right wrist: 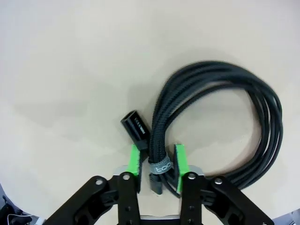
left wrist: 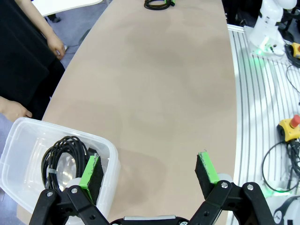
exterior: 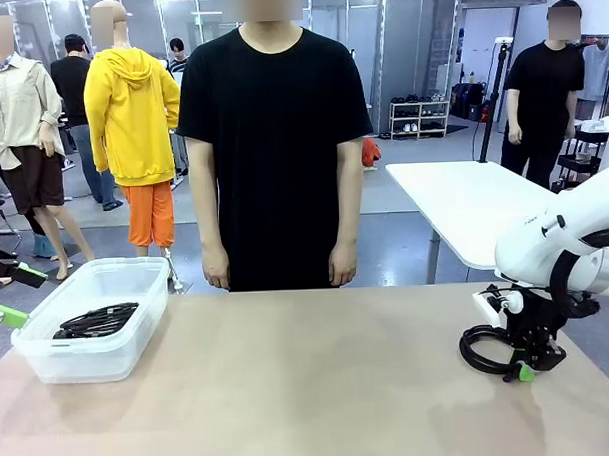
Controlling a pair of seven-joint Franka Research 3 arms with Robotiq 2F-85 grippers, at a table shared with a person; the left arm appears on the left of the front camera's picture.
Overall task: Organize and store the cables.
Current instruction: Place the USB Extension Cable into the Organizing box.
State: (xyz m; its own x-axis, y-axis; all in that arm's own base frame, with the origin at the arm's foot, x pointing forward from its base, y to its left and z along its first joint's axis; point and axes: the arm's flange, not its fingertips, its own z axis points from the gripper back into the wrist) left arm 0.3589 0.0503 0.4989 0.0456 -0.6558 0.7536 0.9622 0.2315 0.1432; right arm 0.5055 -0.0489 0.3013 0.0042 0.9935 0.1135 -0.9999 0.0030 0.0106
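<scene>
a grey floor stretches back to glass partitions. a white side table stands at the right. a low shelf rack sits far behind.

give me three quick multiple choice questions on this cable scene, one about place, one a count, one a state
1. Where is the clear bin?
A. robot's left side of the table
B. robot's right side
C. on the floor

2. How many cable coils lie inside the bin?
A. none
B. one
C. four

3. What is the right pincer doing?
A. hanging open above the table
B. shut on a cable coil
C. holding the bin

Answers:
1. A, it sits at the table's left end in the front view.
2. B, one coil in the bin shows.
3. B, its pads squeeze the coil on the table at the strap.
</scene>
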